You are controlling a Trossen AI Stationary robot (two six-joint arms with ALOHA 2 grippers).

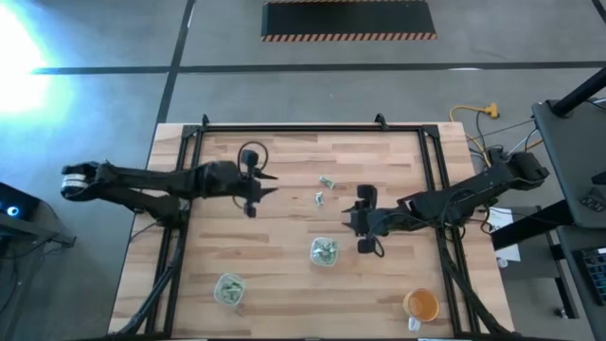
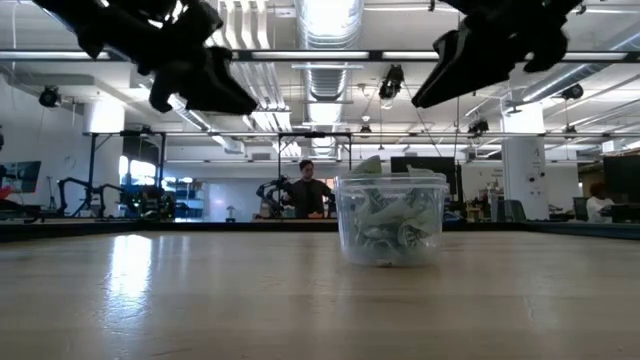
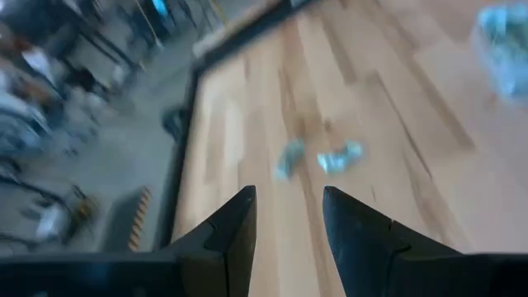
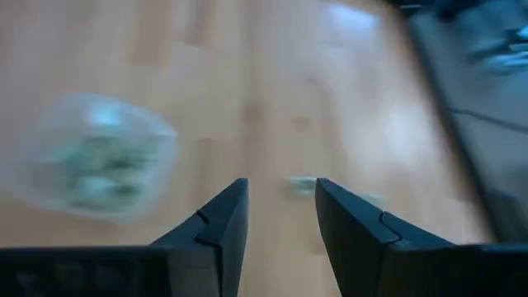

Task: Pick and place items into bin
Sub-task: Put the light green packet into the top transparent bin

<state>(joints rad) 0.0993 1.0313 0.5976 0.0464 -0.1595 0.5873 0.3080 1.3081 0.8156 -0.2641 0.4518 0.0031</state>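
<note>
Left gripper (image 1: 269, 182) is hovering open, empty; two loose items (image 1: 327, 182) are lying ahead of its tips. Right gripper (image 1: 355, 218) is hanging open, empty, beside a filled clear cup (image 1: 324, 252). Only the low view is showing both raised off the table (image 2: 200, 300).

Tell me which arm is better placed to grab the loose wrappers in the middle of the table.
Probably the right. The left gripper is open and points at the two loose wrappers. The right gripper, also open, is closer to them.
</note>
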